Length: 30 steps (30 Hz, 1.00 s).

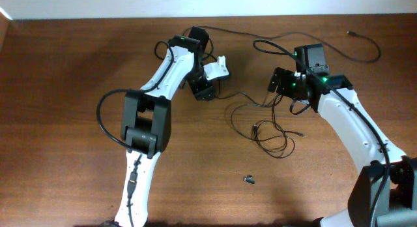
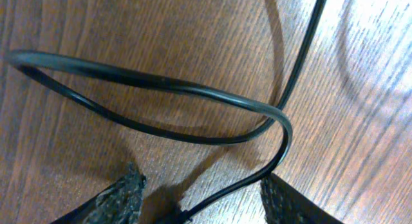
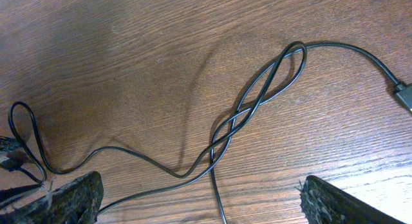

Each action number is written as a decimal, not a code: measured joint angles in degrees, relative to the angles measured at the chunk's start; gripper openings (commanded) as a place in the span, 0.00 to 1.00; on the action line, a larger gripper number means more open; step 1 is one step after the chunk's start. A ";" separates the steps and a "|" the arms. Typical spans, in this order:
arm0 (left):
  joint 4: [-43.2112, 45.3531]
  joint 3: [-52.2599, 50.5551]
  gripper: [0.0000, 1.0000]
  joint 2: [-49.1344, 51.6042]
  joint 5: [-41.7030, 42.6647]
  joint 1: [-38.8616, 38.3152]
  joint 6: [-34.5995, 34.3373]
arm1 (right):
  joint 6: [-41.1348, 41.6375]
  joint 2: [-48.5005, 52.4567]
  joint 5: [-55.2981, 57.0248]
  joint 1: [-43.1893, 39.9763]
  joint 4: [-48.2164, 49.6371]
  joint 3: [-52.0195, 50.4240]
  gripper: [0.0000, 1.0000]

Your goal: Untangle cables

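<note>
While both arms reach over the wooden table [image 1: 58,70], bare wood lies open on the outer side of the left gripper [image 1: 201,90] and on the near side of both grippers. The table's far edge runs close behind them. The left arm rises from the near edge, folds at the elbow and stretches toward the far edge, its wrist turned back so that the gripper faces the table's middle. The right arm reaches in diagonally from the near right corner, with the right gripper [image 1: 280,80] facing the left one. The cables [image 1: 270,132] lie tangled in loose loops between the two grippers and just nearer than the right one; one strand leads to the left gripper, and another arcs beyond the right gripper. In the left wrist view the jaws stand partly apart, a strand running between them with no visible pinch and a loop arching up off the table ahead. In the right wrist view the jaws are spread wide and grasp nothing; twisted strands lie ahead, one passing between them.
</note>
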 measured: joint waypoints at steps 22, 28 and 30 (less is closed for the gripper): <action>1.95 -0.07 0.00 -23.04 -10.05 -0.13 -3.41 | 0.26 0.00 1.09 0.00 -0.44 0.00 0.99; 2.91 0.04 0.00 -26.73 -16.85 1.44 -16.85 | 3.91 0.00 4.48 -0.61 -3.06 0.00 0.99; 4.46 0.04 0.00 -26.73 -18.71 3.23 -22.40 | 4.26 0.00 4.90 -1.29 -3.08 0.00 0.99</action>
